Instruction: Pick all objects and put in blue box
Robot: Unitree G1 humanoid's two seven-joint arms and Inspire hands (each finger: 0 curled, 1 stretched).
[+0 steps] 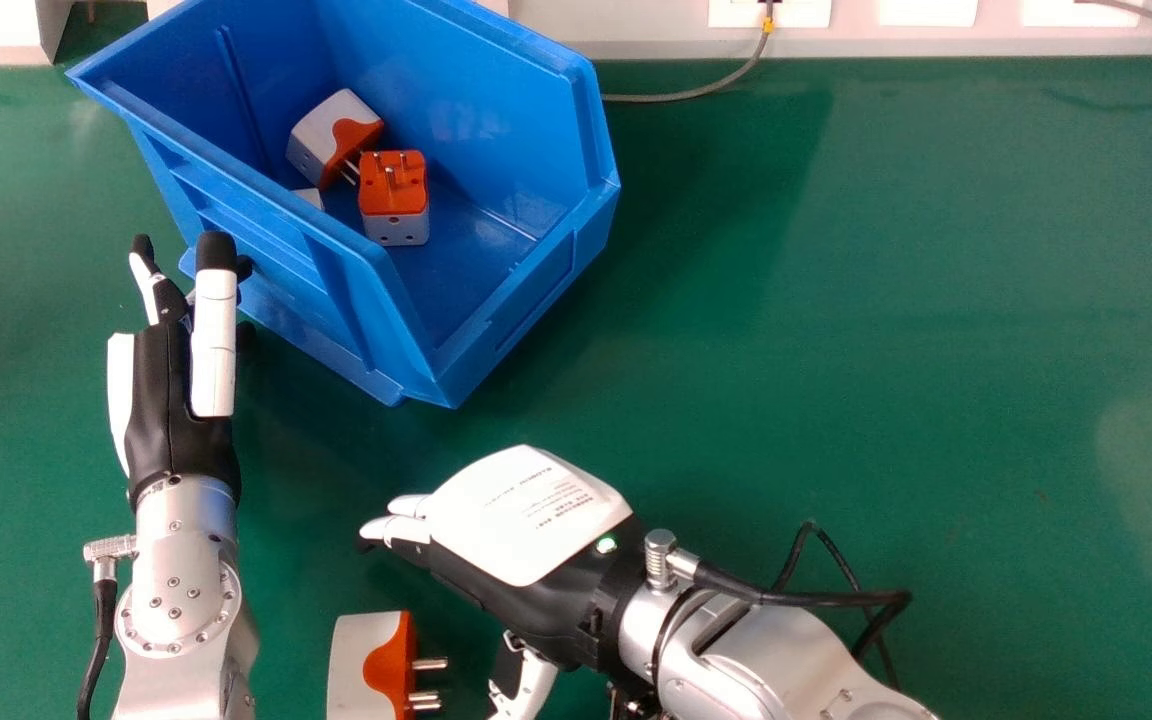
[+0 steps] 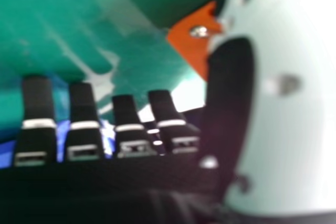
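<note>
The blue box (image 1: 516, 310) stands at the upper left of the head view, holding a white and orange plug adapter (image 1: 321, 130), another adapter (image 1: 393, 215) and part of a white one. On the mat near the bottom edge lies an adapter (image 1: 361, 665), pins pointing right; its orange face (image 2: 191, 40) shows in the right hand view. My right hand (image 1: 526, 520) is above and right of that adapter, apart from it, open; in the right hand view its relaxed fingers (image 2: 126, 124) hold nothing. My left hand (image 1: 176, 370) is open beside the box's left side, with nothing visible in it.
A green mat (image 1: 886, 300) covers the work surface. A grey cable (image 1: 686, 97) runs behind the box along the wall. Black cables (image 1: 806, 598) loop from the right wrist.
</note>
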